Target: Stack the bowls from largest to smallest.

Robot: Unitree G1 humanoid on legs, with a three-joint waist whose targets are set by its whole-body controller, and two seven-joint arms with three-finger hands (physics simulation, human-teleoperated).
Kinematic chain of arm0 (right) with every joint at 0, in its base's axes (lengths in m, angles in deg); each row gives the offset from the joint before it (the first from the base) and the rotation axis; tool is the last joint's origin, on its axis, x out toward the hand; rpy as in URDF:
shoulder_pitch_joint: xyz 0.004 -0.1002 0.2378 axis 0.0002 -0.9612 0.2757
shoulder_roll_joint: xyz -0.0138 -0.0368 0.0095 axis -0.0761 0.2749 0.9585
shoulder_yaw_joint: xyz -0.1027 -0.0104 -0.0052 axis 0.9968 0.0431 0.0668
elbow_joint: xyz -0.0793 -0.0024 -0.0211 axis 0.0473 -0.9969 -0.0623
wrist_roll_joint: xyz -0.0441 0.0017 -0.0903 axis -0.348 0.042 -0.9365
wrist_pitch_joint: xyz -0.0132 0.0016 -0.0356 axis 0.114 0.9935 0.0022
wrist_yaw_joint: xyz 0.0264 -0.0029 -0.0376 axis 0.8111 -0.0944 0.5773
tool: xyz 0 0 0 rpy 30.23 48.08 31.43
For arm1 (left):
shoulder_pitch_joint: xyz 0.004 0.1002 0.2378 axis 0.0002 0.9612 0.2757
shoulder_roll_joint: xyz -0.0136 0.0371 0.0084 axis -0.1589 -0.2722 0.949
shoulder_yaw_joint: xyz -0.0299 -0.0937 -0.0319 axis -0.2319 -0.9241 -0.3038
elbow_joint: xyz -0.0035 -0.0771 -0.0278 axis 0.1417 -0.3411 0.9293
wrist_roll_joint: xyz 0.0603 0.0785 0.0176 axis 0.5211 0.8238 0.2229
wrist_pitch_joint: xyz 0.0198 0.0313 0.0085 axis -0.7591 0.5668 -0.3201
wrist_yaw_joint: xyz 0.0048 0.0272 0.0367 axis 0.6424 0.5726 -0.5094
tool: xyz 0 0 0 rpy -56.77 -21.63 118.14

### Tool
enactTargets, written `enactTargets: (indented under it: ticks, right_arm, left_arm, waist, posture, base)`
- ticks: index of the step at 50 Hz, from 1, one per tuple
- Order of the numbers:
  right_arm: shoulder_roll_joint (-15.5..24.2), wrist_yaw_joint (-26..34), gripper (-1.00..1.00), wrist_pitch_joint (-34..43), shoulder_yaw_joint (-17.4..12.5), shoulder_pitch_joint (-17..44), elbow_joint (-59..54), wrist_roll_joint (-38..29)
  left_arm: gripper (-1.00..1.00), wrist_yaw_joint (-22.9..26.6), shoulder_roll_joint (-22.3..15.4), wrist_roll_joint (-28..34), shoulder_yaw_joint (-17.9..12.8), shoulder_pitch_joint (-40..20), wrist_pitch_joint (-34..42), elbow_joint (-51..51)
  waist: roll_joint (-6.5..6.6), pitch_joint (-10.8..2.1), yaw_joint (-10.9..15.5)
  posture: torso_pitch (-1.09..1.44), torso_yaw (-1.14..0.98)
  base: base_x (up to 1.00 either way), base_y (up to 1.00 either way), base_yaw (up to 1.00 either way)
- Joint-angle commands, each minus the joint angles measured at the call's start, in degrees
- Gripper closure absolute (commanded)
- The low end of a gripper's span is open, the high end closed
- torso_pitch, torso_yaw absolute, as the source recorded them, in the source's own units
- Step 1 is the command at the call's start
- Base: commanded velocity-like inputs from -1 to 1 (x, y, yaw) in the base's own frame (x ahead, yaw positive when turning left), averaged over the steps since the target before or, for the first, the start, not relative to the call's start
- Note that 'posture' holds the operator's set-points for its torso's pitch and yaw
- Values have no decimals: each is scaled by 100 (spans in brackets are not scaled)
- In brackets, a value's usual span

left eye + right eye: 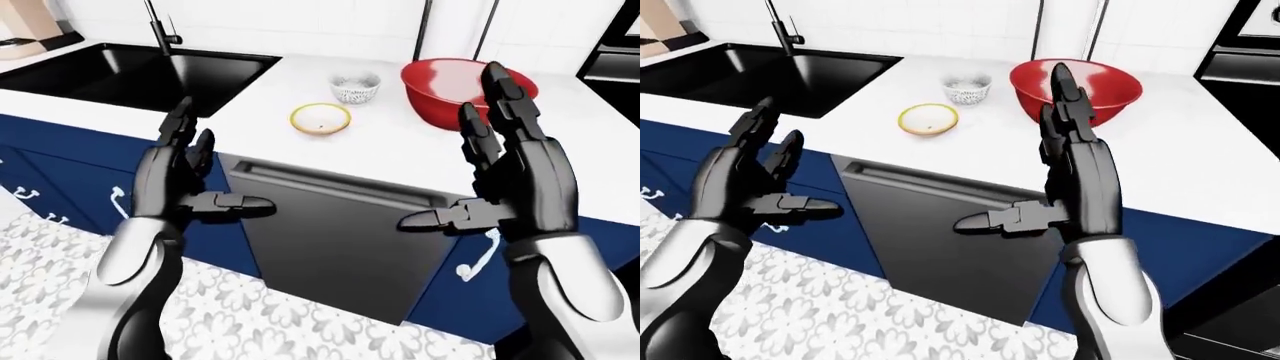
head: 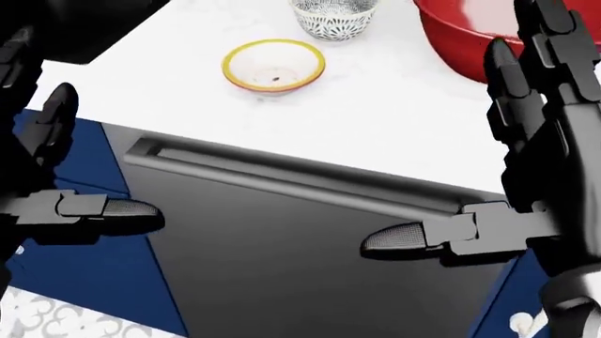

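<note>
On the white bench, above the dishwasher, a small yellow-rimmed bowl, a patterned bowl and a large red bowl (each standing apart) are seen, while the left hand and right hand are held released, grasping nothing.

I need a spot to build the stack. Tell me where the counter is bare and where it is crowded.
Bare: the white counter between the yellow bowl and its near edge, and the strip between the sink and the yellow bowl. Crowded: the patterned bowl and red bowl stand close together by the wall.
</note>
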Motion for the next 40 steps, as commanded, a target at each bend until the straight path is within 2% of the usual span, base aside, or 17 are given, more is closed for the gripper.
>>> enactTargets:
  ticks: [1,3,4,5,7,13,15,19,23,26,27,28,30,31,34,36,40]
  right_arm:
    - [15,16,-100,-169,59,109,94,87]
    - [24,-13,-100,-83,71,155,149,105]
    - [32,-20,-100,-71,72,163,154,109]
    - [37,-28,-100,-60,69,169,155,111]
    - [33,-40,-100,-50,54,171,170,135]
    - [-19,-68,-100,-137,-27,137,131,291]
    - [-15,-98,-100,-158,-51,119,117,340]
    - [16,-138,-100,-156,-86,109,135,420]
    - [44,-182,-100,-151,-65,119,144,452]
    - [56,-198,-100,-187,-65,123,117,476]
    - [70,-213,-100,-152,-56,142,133,482]
    - [83,-218,-100,-150,-47,144,128,481]
    - [103,-222,-100,-152,-29,160,111,473]
    - [111,-223,-100,-141,-25,176,113,472]
    - [115,-239,-100,-83,21,219,163,461]
    - [119,-234,-100,-85,44,239,156,445]
    - [117,-203,-100,-96,53,286,168,436]
  left_arm:
    - [-100,-13,-66,95,-112,-99,-191,79]
    - [-100,-2,-70,96,-137,-110,-181,76]
    - [-100,4,-74,94,-144,-114,-176,81]
    - [-100,4,-72,91,-154,-116,-175,78]
    - [-100,4,-67,80,-163,-94,-146,127]
    - [-100,3,-52,81,-166,-70,-83,203]
    - [-100,14,-45,98,-154,-42,-112,198]
    - [-100,55,-27,160,-117,17,-236,131]
    - [-100,85,-23,191,-111,16,-286,88]
    - [-100,117,-28,213,-122,13,-349,15]
    - [-100,122,-28,221,-121,14,-358,6]
    - [-100,111,-30,199,-140,-5,-285,58]
    - [-100,128,-28,227,-124,8,-350,4]
    - [-100,130,-29,225,-129,2,-340,9]
    - [-100,148,-39,240,-138,-15,-378,-50]
    - [-100,154,-52,240,-147,-39,-389,-87]
    - [-100,150,-62,207,-186,-29,-357,-56]
  waist:
    - [48,-8,5]
    - [240,0,-4]
    - [437,-80,-9]
    - [391,-129,1]
    - [352,-36,35]
    - [104,-31,18]
    - [136,-48,14]
    - [24,91,51]
    - [-168,79,122]
    - [-482,34,126]
    - [-290,85,107]
    - [-362,77,148]
    - [-353,-2,123]
    - [-400,4,142]
    - [-383,39,142]
    - [-305,59,138]
    - [-67,-40,199]
  posture:
    - [0,0]
    - [0,0]
    - [0,0]
    - [0,0]
    - [0,0]
    - [0,0]
    - [0,0]
    - [0,0]
    - [0,0]
    - [0,0]
    - [0,0]
    - [0,0]
    - [0,0]
    - [0,0]
    - [0,0]
    - [0,0]
    - [0,0]
  base:
    - [5,17,0]
    - [5,24,0]
    - [5,28,0]
    - [5,32,0]
    - [5,32,0]
    - [6,22,0]
    - [15,0,0]
    - [37,0,0]
    - [41,0,0]
    - [40,0,0]
    - [41,0,0]
    - [41,0,0]
    - [41,19,0]
    - [40,29,0]
    - [40,39,0]
    - [35,51,0]
    - [19,59,0]
